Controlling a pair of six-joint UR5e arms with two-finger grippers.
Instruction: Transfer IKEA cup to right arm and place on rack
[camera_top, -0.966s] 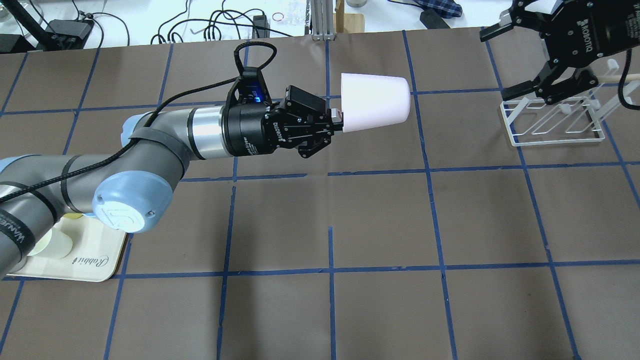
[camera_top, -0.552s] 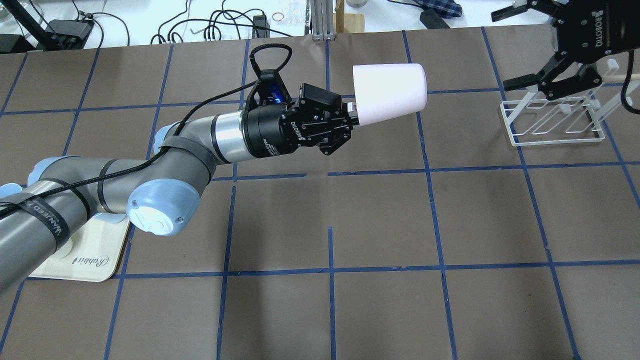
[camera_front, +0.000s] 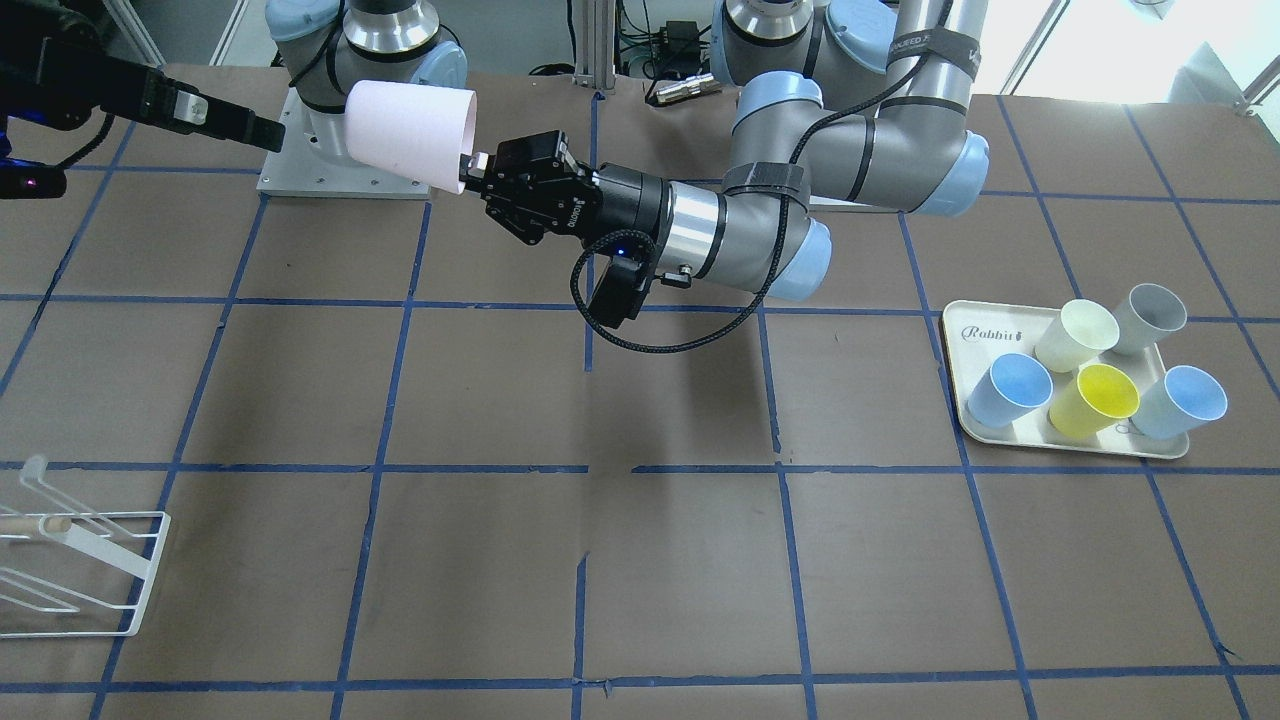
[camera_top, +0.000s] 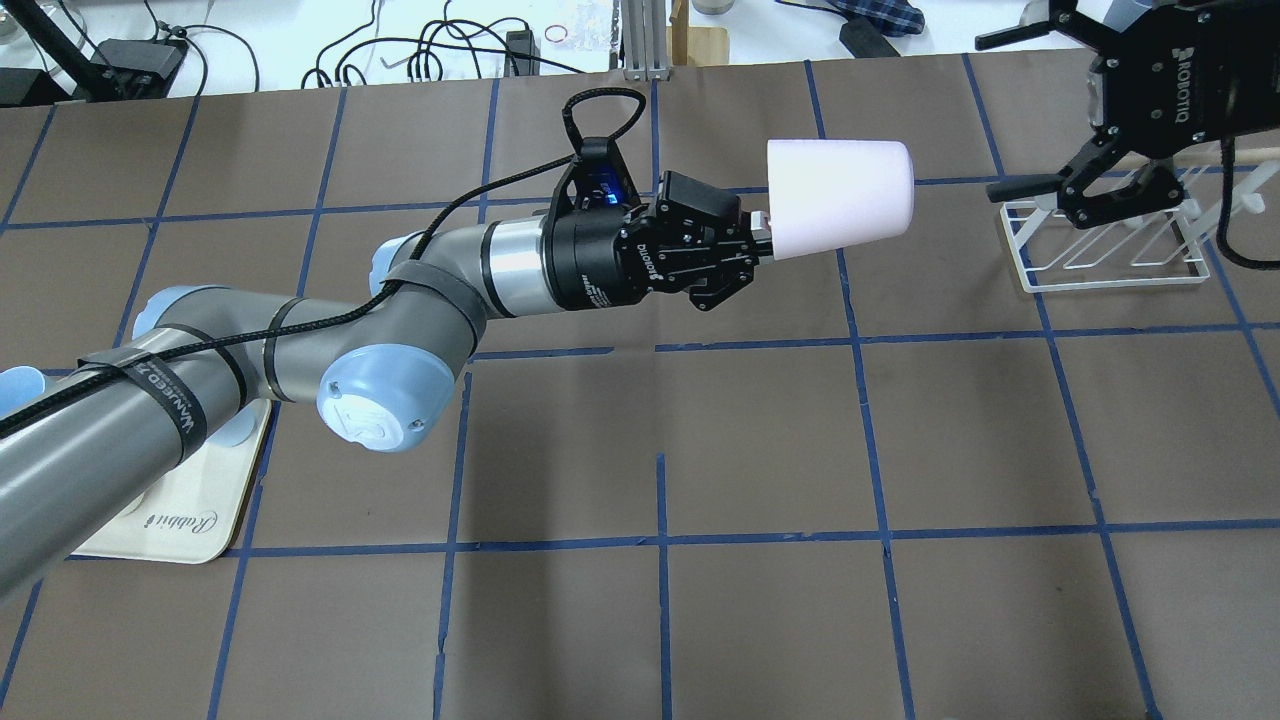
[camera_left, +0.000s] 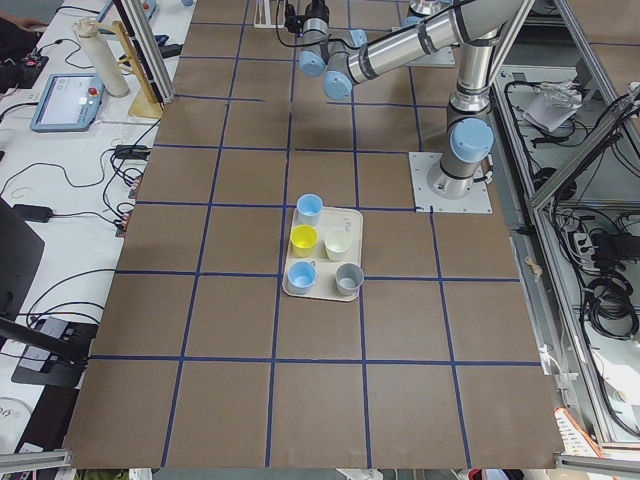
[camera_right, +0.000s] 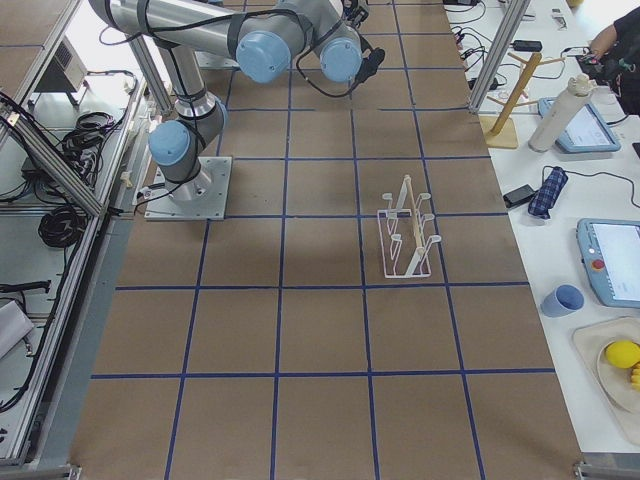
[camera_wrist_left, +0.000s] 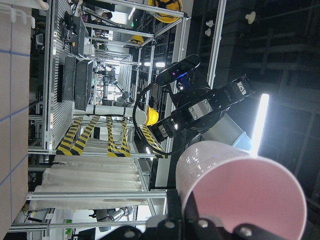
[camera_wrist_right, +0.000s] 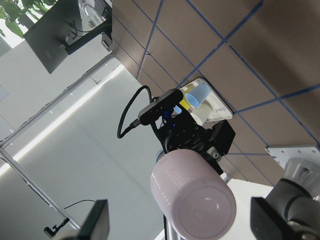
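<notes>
The pale pink IKEA cup (camera_top: 840, 200) hangs in the air on its side, base toward the right arm. My left gripper (camera_top: 755, 235) is shut on the cup's rim. The cup also shows in the front view (camera_front: 410, 135) and the left wrist view (camera_wrist_left: 240, 192). My right gripper (camera_top: 985, 115) is open and empty, a short gap to the right of the cup's base. In the right wrist view the cup's base (camera_wrist_right: 197, 202) faces the camera between the two spread fingers (camera_wrist_right: 97, 222). The white wire rack (camera_top: 1110, 250) stands on the table below the right gripper.
A cream tray (camera_front: 990, 335) at the robot's left holds several cups: light blue, yellow, cream and grey. The rack also shows at the front view's lower left (camera_front: 70, 570). Cables and equipment lie on the white bench beyond the table's far edge (camera_top: 400, 45).
My left arm has stretched to the right and carried the cup closer to the right gripper. The right gripper has shifted slightly up and right and stays open.
</notes>
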